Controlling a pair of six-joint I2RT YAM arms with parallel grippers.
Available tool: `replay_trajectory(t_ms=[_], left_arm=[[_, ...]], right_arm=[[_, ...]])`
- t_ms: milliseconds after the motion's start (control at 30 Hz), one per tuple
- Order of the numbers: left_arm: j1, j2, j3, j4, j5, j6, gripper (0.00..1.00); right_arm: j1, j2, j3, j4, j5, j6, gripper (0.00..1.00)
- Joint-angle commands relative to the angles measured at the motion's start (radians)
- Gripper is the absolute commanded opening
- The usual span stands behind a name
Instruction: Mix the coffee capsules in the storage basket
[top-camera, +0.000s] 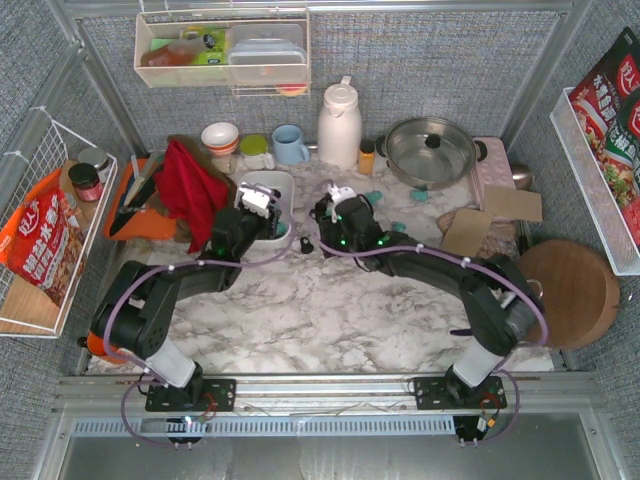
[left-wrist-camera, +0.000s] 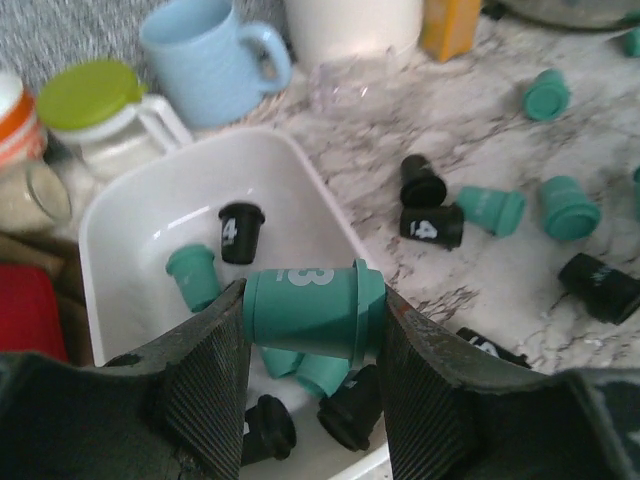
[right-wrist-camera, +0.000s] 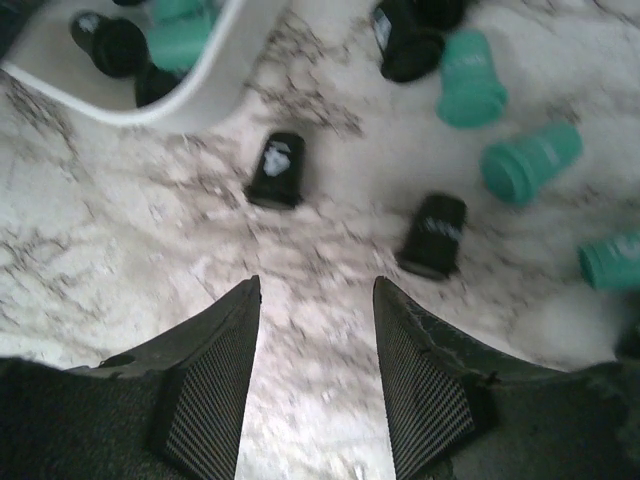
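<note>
My left gripper (top-camera: 258, 200) is shut on a teal coffee capsule (left-wrist-camera: 312, 310) marked 3, held sideways just above the white storage basket (left-wrist-camera: 150, 200). The basket (top-camera: 283, 184) holds several teal and black capsules, among them a black one (left-wrist-camera: 240, 230) and a teal one (left-wrist-camera: 192, 277). More capsules lie loose on the marble to its right, black (left-wrist-camera: 430, 225) and teal (left-wrist-camera: 570, 208). My right gripper (right-wrist-camera: 315, 290) is open and empty, low over bare marble near two black capsules (right-wrist-camera: 276, 170) (right-wrist-camera: 433, 235); it also shows in the top view (top-camera: 335, 200).
A blue mug (top-camera: 290, 143), a white thermos (top-camera: 339, 125), a small orange jar (top-camera: 367, 157) and a steel pot (top-camera: 430, 150) stand behind. A red cloth (top-camera: 190, 185) lies left of the basket. A round wooden board (top-camera: 570, 290) sits at the right.
</note>
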Motion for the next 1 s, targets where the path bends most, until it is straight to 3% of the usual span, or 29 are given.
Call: replay_trajectory(t_ms=[0, 133, 400, 967], left_arm=[[0.057, 0.078, 0.051, -0.06, 0.013, -0.126, 0.43], [0.117, 0.151, 0.102, -0.052, 0.027, -0.222, 0.5], [0.124, 0.105, 0.039, 0.026, 0.038, -0.206, 0.99], [0.062, -0.174, -0.154, 0.088, 0.094, -0.092, 0.99]], right_arm=[[0.0, 0.126, 0.123, 0.018, -0.077, -0.049, 0.53], [0.0, 0.243, 0.249, -0.04, -0.103, -0.075, 0.52], [0.001, 0.356, 0.368, -0.12, -0.103, -0.088, 0.52], [0.0, 0.499, 0.497, -0.163, -0.118, -0.099, 0.5]])
